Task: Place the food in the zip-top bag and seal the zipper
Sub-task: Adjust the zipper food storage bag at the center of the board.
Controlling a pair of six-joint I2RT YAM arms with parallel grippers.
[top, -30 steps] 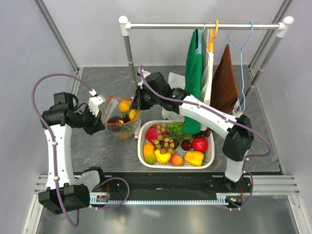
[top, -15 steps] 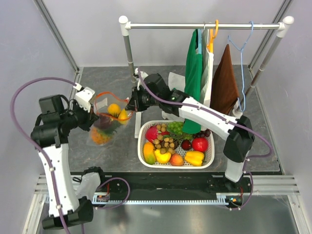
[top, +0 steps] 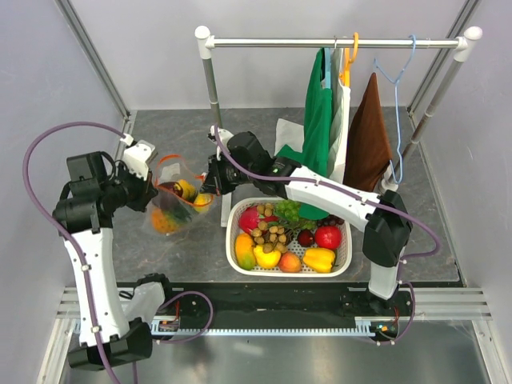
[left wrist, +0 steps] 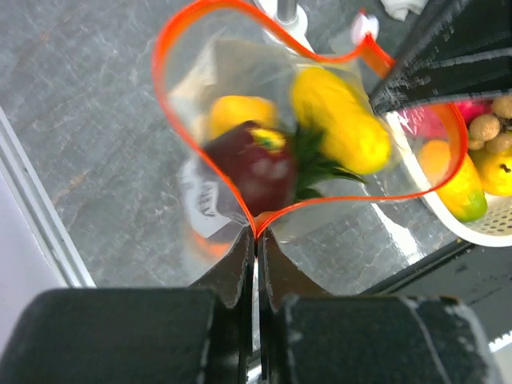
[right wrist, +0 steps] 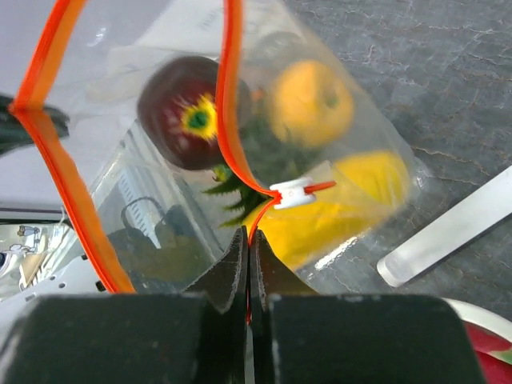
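The left claw (left wrist: 256, 238) is clenched on the zipper (left wrist: 162, 88) at the strip's near, left end, with the jaws pressed flat together on the orange band. The right claw (right wrist: 248, 234) is clenched on the same strip at its far end, just beside the white slider (right wrist: 293, 194). Between the two grips the mouth gapes in a wide heart-shaped loop, its long axis running left to right from claw to claw. The bag (top: 164, 210) droops from that mouth toward the near left, with its lower part hanging above the counter (top: 184, 254). The food (left wrist: 340, 120) sits inside: yellow pieces, a dark red fruit and green leaves. To the right, the basket (top: 346, 250) has its left rim close to the bag, with a strip of bare counter between them. The pole (top: 212, 92) stands just behind the right claw. The rail (left wrist: 36, 216) along the counter's left edge runs close by the left claw.
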